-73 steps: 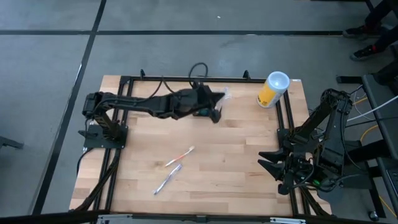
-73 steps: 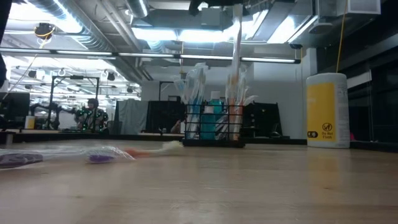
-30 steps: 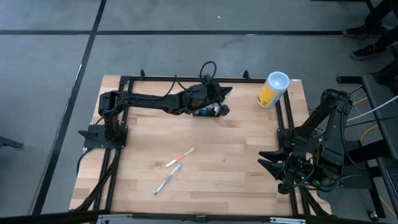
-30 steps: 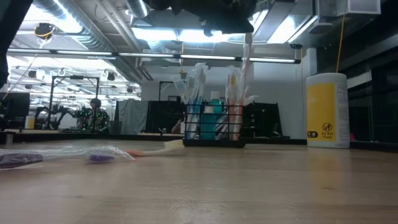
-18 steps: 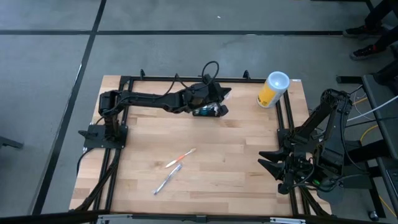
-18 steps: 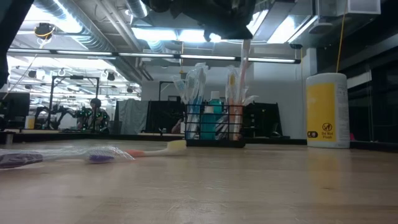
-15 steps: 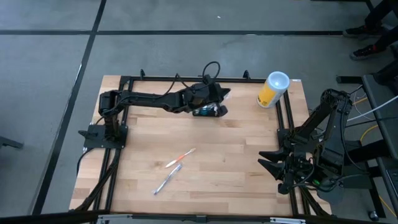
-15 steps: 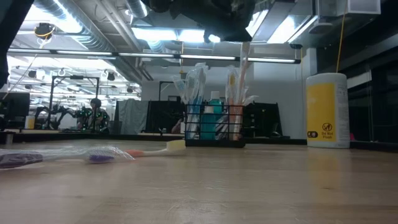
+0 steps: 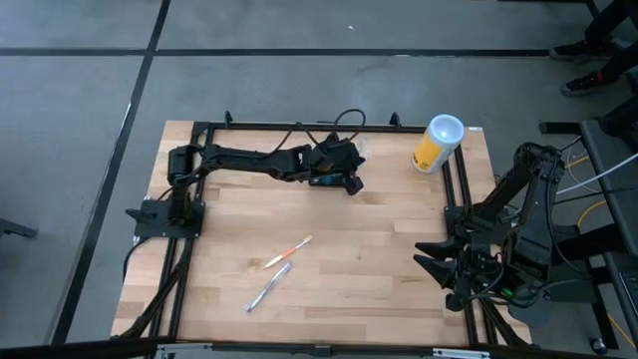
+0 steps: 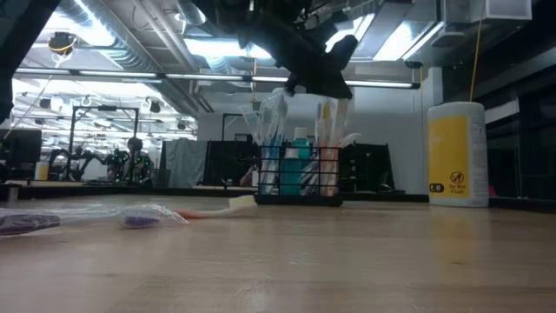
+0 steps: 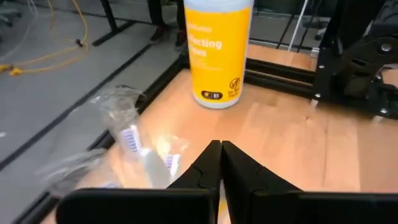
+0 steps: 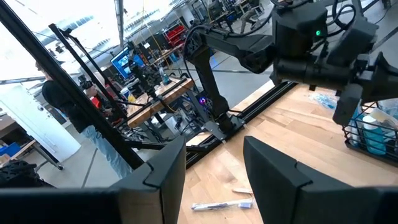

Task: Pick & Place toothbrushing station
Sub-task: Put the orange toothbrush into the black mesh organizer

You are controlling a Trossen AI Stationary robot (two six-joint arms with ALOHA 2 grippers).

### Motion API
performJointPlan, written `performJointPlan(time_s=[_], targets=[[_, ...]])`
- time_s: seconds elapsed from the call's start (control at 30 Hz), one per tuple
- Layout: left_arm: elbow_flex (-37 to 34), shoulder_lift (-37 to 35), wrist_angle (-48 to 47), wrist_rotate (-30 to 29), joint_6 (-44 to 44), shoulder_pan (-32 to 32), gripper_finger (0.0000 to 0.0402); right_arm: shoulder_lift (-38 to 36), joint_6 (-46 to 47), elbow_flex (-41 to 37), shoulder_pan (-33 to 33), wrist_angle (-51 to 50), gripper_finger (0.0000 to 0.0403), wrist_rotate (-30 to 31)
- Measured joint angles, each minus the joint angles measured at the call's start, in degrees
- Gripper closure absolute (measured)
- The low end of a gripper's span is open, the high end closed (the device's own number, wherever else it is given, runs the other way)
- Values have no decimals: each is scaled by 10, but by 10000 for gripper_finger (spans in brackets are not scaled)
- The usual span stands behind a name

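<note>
Left arm stretched along the bench's far edge

Left pincer (image 9: 351,182) pinched empty over the wire-mesh caddy (image 9: 327,179); right pincer (image 9: 431,264) wide, at the right edge.

Left arm extended toward 12 o'clock of the tabletop, its claw (image 9: 349,179) closed, fingers pressed together. Right arm folded at 4 o'clock, its claw (image 9: 437,261) parted, holding nothing.

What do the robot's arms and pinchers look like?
Both arms are dark, nearly black, with chunky joints and black cables looping off them. The left gripper has two slim, pointed black fingers. The right gripper has two broad, flat black fingers. A small green light glows on the left arm.
</note>
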Motion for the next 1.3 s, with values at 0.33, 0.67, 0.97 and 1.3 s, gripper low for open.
performJointPlan(time_s=[0.33, 0.67, 0.97, 1.3], targets=[[-1, -23, -2, 7, -3, 1, 327, 0, 2, 0, 0, 1, 239, -2], [-1, -87, -66, 12, -12, -13, 214, 0, 6, 0, 0, -4, 239, -5], [0, -166, -421, -17, -140, -167, 221, 4, 14, 0, 6, -4, 239, 0], [-87, -129, -501, -100, -524, -344, 222, 10, 13, 0, 7, 3, 239, -6]])
